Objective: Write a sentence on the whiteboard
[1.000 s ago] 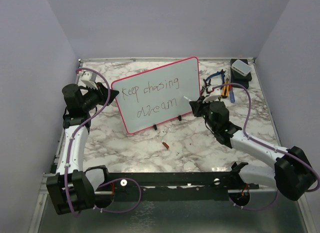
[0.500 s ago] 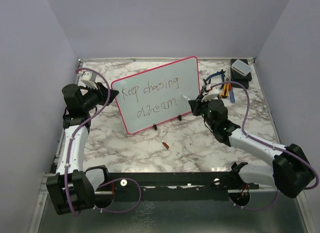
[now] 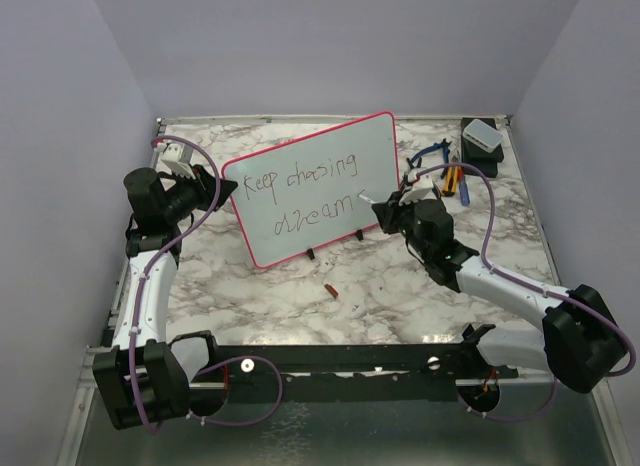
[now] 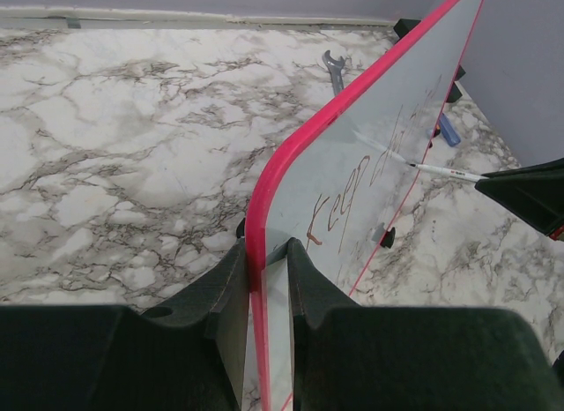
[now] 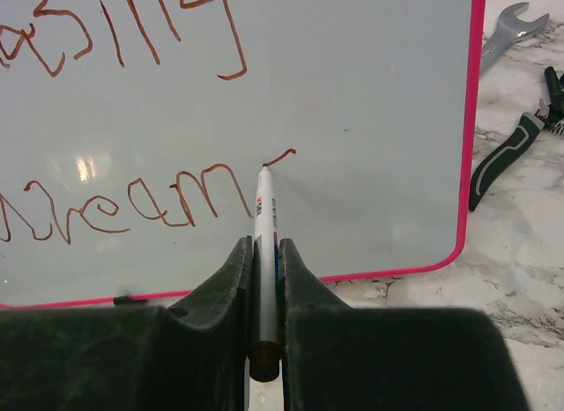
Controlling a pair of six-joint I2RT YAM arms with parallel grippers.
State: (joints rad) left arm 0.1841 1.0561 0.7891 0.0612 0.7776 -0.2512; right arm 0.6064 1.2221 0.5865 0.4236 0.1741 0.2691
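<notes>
The whiteboard (image 3: 312, 191) with its red-pink frame stands tilted on black feet in the middle of the table. The sentence (image 3: 305, 191) on it reads "Keep chasing" over "dream", with a short new stroke (image 5: 280, 155) after the "m". My left gripper (image 4: 264, 252) is shut on the whiteboard's left edge (image 4: 258, 219). My right gripper (image 5: 265, 243) is shut on a white marker (image 5: 265, 252). The marker's tip (image 5: 263, 168) touches the board at the low end of the new stroke. The right gripper also shows in the top view (image 3: 385, 208) at the board's lower right.
Pliers (image 3: 452, 176), a wrench (image 5: 502, 36) and blue-handled tools (image 3: 428, 158) lie right of the board. A black-and-white box (image 3: 481, 141) sits at the back right. A small red-brown cap (image 3: 330, 289) lies on the marble in front of the board.
My right gripper has moved left and slightly down along the board with the marker. A short new stroke now follows "dream". The left arm has not moved.
</notes>
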